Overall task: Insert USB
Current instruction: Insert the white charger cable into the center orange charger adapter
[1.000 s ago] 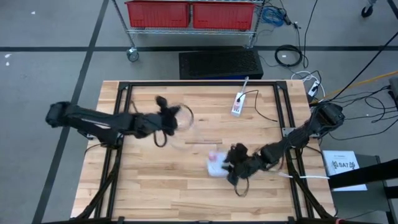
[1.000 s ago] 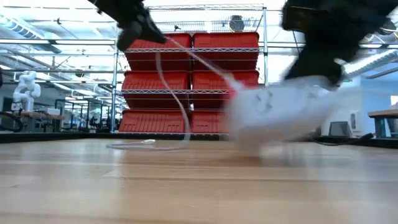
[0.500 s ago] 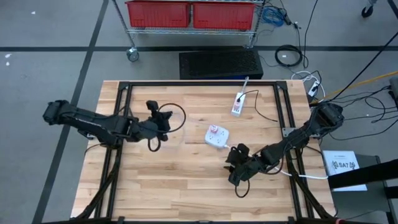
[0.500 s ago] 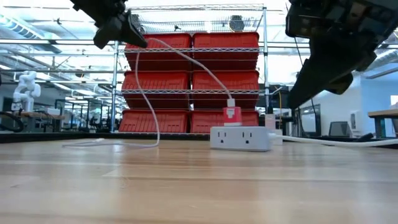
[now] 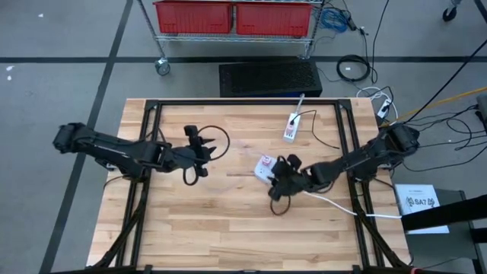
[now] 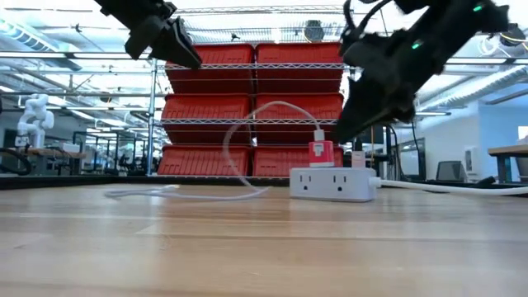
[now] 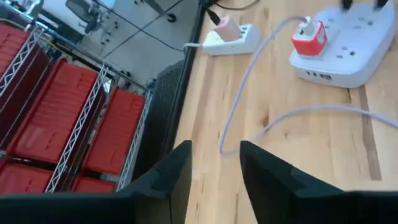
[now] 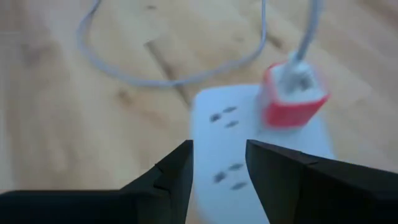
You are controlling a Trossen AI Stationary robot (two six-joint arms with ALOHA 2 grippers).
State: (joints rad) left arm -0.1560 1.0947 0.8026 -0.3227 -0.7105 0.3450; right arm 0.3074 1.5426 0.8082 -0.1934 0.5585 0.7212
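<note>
The power strip [image 5: 264, 167] lies flat on the table [image 5: 213, 221], right of centre, with a red charger [image 6: 320, 153] plugged upright into its top. A white cable [image 6: 247, 165] runs from the charger's top, arches over, and trails loose across the wood toward the left arm.

The right gripper [image 5: 280, 176] hangs just above the strip's near end, fingers [image 8: 168, 177] parted and holding nothing; in its wrist view the strip's outlets and the charger sit just ahead of the gap between them. The left gripper [image 5: 199, 148] hovers well to the left of the strip, raised off the table. Its fingers [image 7: 168, 177] stand apart and empty, and the cable lies on the wood in front of them without touching them.

A second white strip [image 5: 291, 126] lies near the table's far edge, with a pale plug in it and its own cord running off.

The table is light wooden planking set in a black frame. Behind it stands a wire rack [image 6: 247, 58] holding red bins [image 6: 289, 107] stacked in rows. Cables [image 5: 358, 68] coil on the grey floor beyond the table's right corner.
</note>
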